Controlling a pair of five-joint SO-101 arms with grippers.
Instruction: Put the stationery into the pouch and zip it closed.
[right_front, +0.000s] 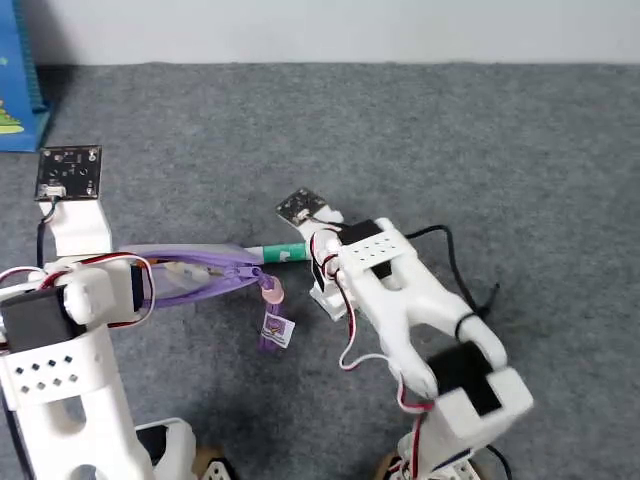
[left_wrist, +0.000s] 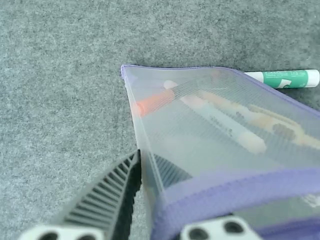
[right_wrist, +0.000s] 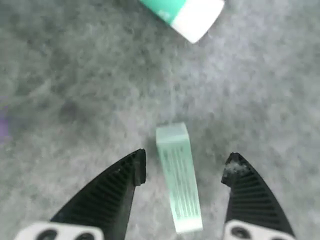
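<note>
Clear pouch (left_wrist: 210, 135) with purple zip on the grey mat (right_front: 450, 130), pens (left_wrist: 220, 125) inside, one corner clamped in the left claw (left_wrist: 147, 165). Just beside its other end, a green-and-white tube (left_wrist: 287, 78). Near that, a small green block (right_wrist: 179, 200) loose on the mat between the spread jaws of the right claw (right_wrist: 186, 162), touching neither.

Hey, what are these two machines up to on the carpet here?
Two robot arms are packing stationery into a see-through purple pouch. The left tool is clamped on the pouch's edge, and a few pens lie inside it. The right tool is open, its fingers either side of a small pale green block on the grey carpet, not gripping it. A green-and-white stick lies on the carpet just beyond the pouch.
</note>
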